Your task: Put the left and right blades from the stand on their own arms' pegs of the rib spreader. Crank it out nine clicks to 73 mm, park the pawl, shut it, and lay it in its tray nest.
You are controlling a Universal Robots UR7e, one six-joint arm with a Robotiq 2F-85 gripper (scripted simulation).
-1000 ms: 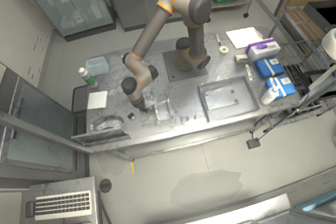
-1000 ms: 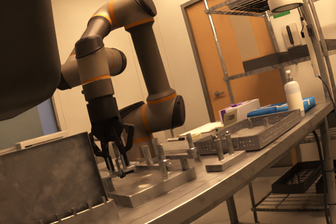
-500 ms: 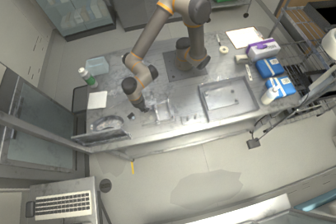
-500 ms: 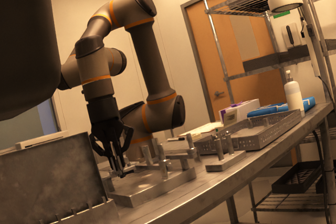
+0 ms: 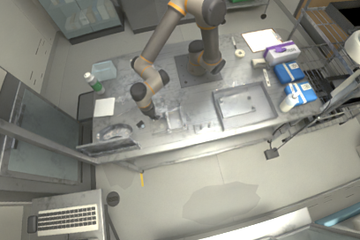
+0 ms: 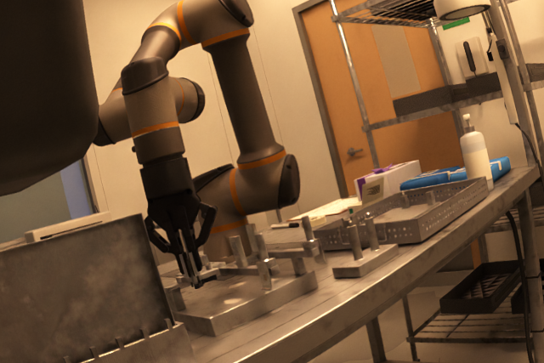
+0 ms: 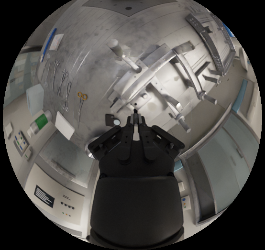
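The rib spreader (image 7: 158,76) lies on its fixture plate at the table's front left. My gripper (image 7: 135,117) (image 6: 193,278) (image 5: 153,118) is closed on a small thin part at the near end of the spreader's rack, which looks like the pawl (image 7: 135,110). The spreader's two curved arms (image 7: 187,71) lie well apart, with pegs and a crank handle (image 7: 118,50) sticking out. The blade stand (image 6: 364,258) stands to the right of the fixture with two upright posts. The tray (image 5: 244,104) (image 6: 408,216) sits further right.
A small dark block (image 7: 111,120) lies just left of my fingers. A metal bin (image 6: 83,288) stands at the table's left front corner. Scissors and clamps (image 7: 64,89) lie in a row further left, beside a green-labelled bottle (image 5: 94,82). Boxes (image 5: 289,71) sit at the right end.
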